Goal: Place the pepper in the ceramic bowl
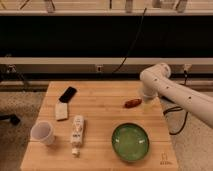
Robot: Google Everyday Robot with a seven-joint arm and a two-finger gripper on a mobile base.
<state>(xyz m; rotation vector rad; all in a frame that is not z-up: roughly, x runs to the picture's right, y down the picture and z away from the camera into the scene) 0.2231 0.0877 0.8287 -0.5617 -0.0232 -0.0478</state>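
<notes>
A: While the arm point(175, 95) is reaching in from the right, where is the gripper point(148, 105) sitting?

B: It's hanging low over the right side of the table point(100, 112), pointing down, just below the arm's bend. The jaws are standing wide apart and gripping nothing.

A: And the pepper point(132, 103)?

B: It's lying flat on the wood just left of the gripper (touching it or not, I can't tell). It's lying with its long axis running roughly left to right, and nothing is holding it.

A: Ceramic bowl point(130, 142)?

B: It's sitting upright near the front right corner, nearer the camera than the pepper and clear of it. Green glaze, darker rim.

A: What else is lying around?

B: All of it is sitting on the left half, well apart from the gripper. A tube point(77, 134) is lying lengthwise left of the bowl. A white cup point(43, 133) is standing just left of the tube, near the front left corner. A pale block point(61, 111) is lying behind those two, and a black phone point(67, 93) is lying tilted just behind the block.

A: Background?

B: A cable point(131, 45) is hanging down across the dark area behind the table.
</notes>
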